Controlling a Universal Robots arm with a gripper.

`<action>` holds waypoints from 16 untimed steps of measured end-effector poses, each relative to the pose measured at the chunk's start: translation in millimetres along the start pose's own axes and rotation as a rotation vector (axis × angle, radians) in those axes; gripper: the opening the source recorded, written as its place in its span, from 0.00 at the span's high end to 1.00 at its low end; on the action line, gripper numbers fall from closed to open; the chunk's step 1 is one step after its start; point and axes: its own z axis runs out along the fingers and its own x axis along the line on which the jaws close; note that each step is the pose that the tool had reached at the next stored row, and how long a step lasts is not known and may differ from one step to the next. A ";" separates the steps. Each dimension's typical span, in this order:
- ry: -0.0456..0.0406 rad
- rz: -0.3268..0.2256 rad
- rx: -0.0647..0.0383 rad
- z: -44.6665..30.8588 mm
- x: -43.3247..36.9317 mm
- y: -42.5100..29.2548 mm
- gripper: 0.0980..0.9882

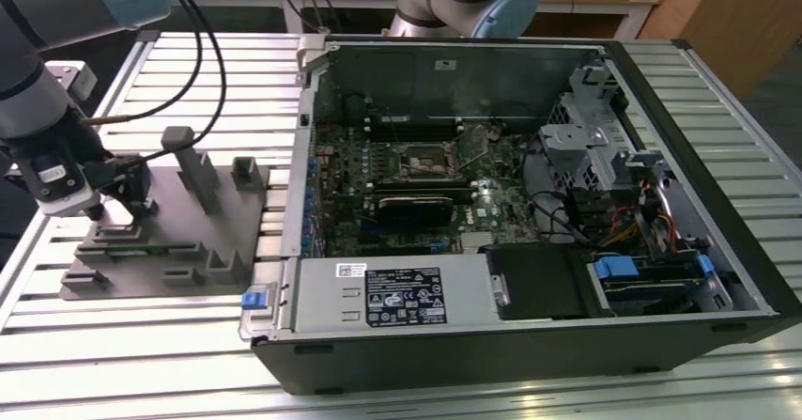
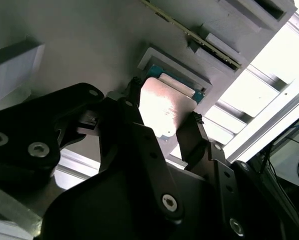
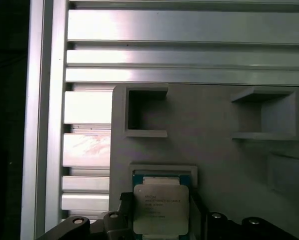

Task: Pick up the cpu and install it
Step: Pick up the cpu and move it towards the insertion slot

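Claw [image 1: 115, 211] is down at the grey fixture [image 1: 188, 251] on the counter [image 1: 150, 354], toward the exterior view's left and well apart from the open computer case [image 1: 527, 82]. In both wrist views the cpu [image 3: 159, 210] lies silver top up at its shallow square pocket [image 3: 164, 170] in the fixture. A black finger [image 2: 129, 112] sits against each of two opposite edges, so I judge the claw closed on the chip. The edge grip leaves both faces untouched. Whether it has cleared the pocket floor cannot be told. The motherboard socket [image 1: 420, 162] appears unfilled.
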 end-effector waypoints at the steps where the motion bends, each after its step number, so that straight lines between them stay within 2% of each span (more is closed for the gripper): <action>1: 0.0001 0.000 0.000 -2.5 0.0 0.1 0.51; 11: -0.0001 0.000 0.000 -33.7 0.2 1.8 0.51; 16: 0.0000 0.000 0.000 -39.4 0.2 2.0 0.51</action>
